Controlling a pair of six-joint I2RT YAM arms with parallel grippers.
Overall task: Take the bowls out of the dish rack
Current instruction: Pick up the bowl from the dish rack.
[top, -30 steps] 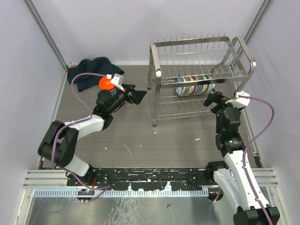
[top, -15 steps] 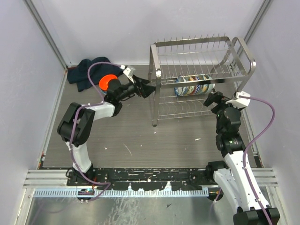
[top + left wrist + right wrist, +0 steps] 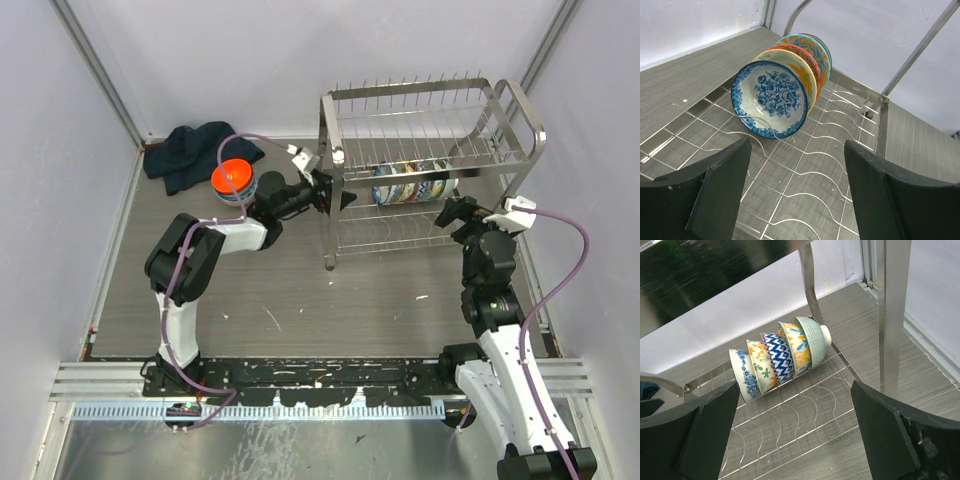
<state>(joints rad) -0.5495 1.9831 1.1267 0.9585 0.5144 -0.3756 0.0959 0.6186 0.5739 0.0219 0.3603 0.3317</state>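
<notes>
Viewing from the top camera: the rack (image 3: 430, 170) stands at the rear right of the table (image 3: 300, 290). The bowls (image 3: 410, 185) sit on a wire shelf below the pronged top. They form a row on edge, and its long axis runs along the rack's length. The left gripper (image 3: 335, 197) is at the rack's left end, jaws spread, nothing between them. The right gripper (image 3: 455, 212) is at the rack's front right, likewise spread and empty. An orange bowl (image 3: 236, 178) stands outside the rack beside a dark cloth (image 3: 190, 150).

Left wrist: jaws wide, only bare wire shelf between them. The blue floral bowl (image 3: 771, 97) is nearest, with its mouth facing this gripper and tilted upward. The others nest behind it, leaning the same way.

Right wrist: jaws wide, empty. The row shows its outsides. The green bowl (image 3: 812, 342) is end-most, foot toward this side.

Assessment: the bowls are ceramic, so rigid, glazed and probably slick. They are likely of moderate weight and liable to chip against the wires. The best hold is judged to be the floral bowl's upper rim, one finger inside and one outside, lifting up and clear of the row.
</notes>
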